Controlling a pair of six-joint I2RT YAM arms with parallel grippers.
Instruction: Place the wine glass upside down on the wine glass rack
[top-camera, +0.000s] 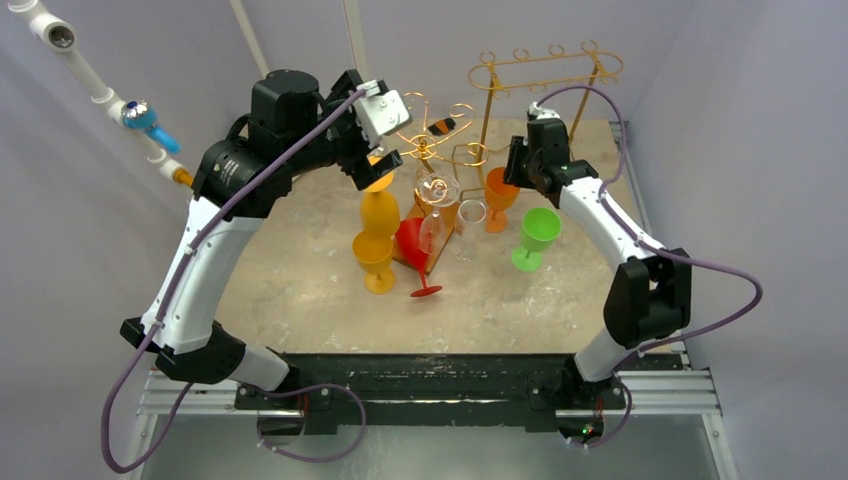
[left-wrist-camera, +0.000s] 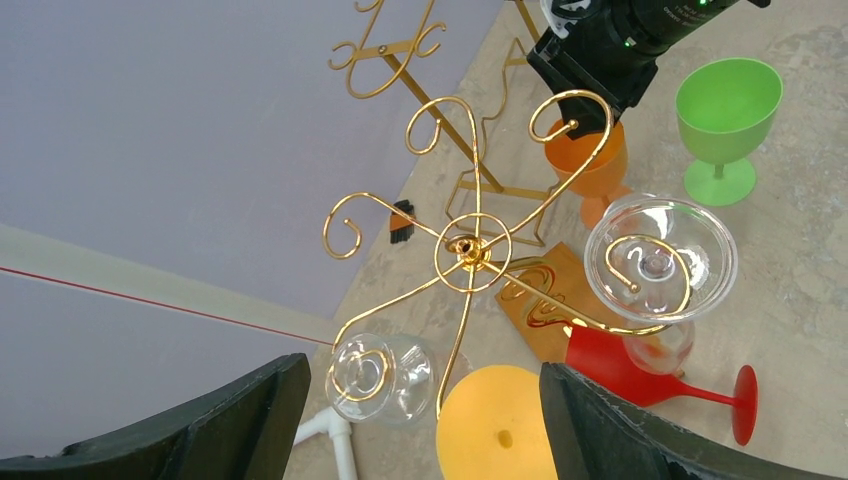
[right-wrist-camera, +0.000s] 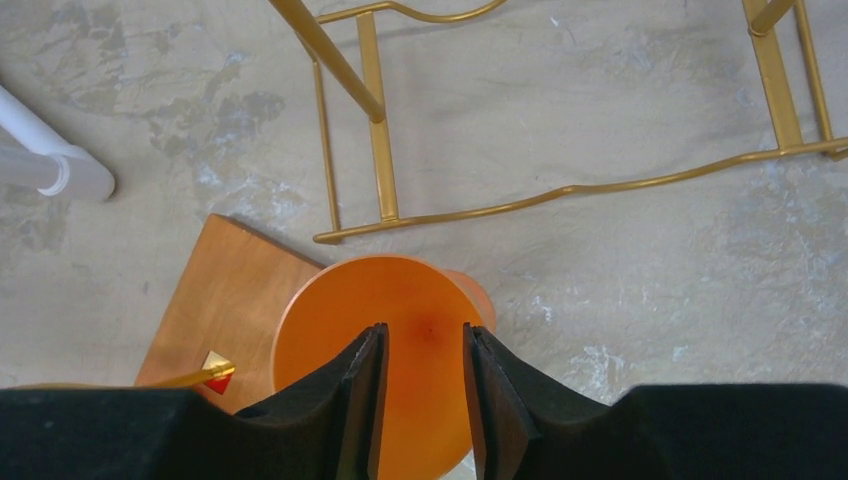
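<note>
- The yellow glass (left-wrist-camera: 497, 425) stands foot up and bowl down at the tip of one arm of the gold spiral rack (left-wrist-camera: 472, 250); whether that arm carries it I cannot tell
- My left gripper (left-wrist-camera: 422, 370) hangs directly above that foot, jaws spread wide, one finger on either side and neither touching it
- Across the rack, the orange glass (right-wrist-camera: 330, 320) stands upright on the bench (top-camera: 300, 300), mouth up, just beside a wooden board (right-wrist-camera: 225, 290)
- My right gripper (right-wrist-camera: 423, 330) is low over the orange glass's mouth, its fingers a narrow gap apart above the bowl; whether they pinch the rim I cannot tell
- A clear glass (left-wrist-camera: 660, 258) hangs foot up in one curl of the rack, and a second clear glass (left-wrist-camera: 380, 378) sits beneath another curl, next to the yellow one
- A red glass (left-wrist-camera: 640, 365) lies on its side below the rack, its foot towards the near edge of the bench
- A yellow goblet (top-camera: 375, 262) stands upright on the bench, just below the upturned yellow glass in the overhead view
- A green glass (left-wrist-camera: 725, 100) stands upright near the orange one
- A taller gold rack (top-camera: 545, 75) stands behind them at the far edge of the bench
- A white pipe (top-camera: 90, 75) with a blue valve runs down the left wall
</note>
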